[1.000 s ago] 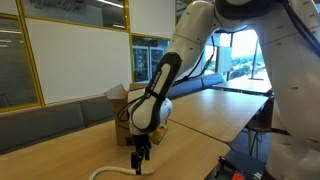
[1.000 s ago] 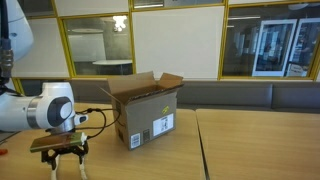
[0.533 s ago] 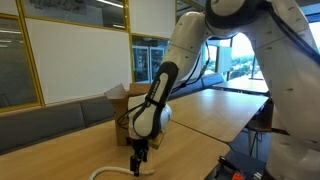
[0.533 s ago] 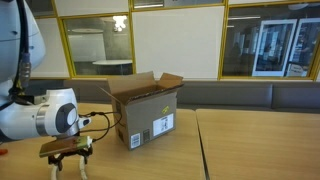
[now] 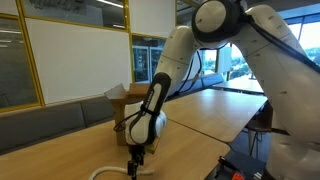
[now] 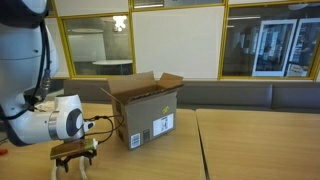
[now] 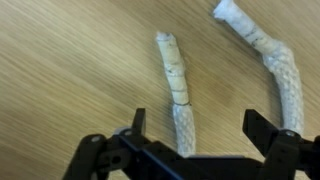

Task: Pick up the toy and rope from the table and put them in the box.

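In the wrist view my gripper (image 7: pixel 197 125) is open, its two dark fingers straddling one end of the whitish rope (image 7: pixel 176 85) lying on the tan table (image 7: pixel 70 70). The rope's other stretch (image 7: pixel 280 70) runs outside the right finger. In an exterior view the rope (image 5: pixel 108 171) curves on the table in front of my lowered gripper (image 5: pixel 134 163). The brown cardboard box (image 6: pixel 146 108) stands open behind, also seen in an exterior view (image 5: pixel 120 103). The gripper (image 6: pixel 76 160) hangs low in front of the box. The toy is out of view.
The long table (image 5: pixel 215 108) stretches on with a seam. A dark cable (image 6: pixel 105 120) loops by the box. Glass partitions and a bench stand behind the table.
The arm has lowered the gripper toward the table and shifted slightly toward the rope end; the fingers stay open.
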You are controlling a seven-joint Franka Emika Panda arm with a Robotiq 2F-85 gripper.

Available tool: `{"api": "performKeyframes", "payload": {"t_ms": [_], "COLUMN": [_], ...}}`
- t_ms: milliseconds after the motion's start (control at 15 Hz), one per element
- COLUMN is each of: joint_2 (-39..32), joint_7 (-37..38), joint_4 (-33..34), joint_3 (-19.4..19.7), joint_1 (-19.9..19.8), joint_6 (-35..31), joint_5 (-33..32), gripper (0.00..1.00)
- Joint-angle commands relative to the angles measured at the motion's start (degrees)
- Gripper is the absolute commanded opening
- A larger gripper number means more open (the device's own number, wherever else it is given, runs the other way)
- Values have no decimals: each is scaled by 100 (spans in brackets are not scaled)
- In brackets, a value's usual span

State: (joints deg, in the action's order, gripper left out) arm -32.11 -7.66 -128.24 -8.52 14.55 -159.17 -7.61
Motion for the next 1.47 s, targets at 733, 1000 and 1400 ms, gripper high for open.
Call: {"api": "performKeyframes", "payload": {"t_ms": [733,1000,1400], "joint_2": [-603,-605,-483], "joint_7": [-5,11,102], "joint_4": [697,711,645], "joint_3": [138,140,198], "joint_1": [-76,-73,3], "joint_6": [-19,-13,27], "joint_5": [-163,-154,-186], "gripper": [31,11,13]}}
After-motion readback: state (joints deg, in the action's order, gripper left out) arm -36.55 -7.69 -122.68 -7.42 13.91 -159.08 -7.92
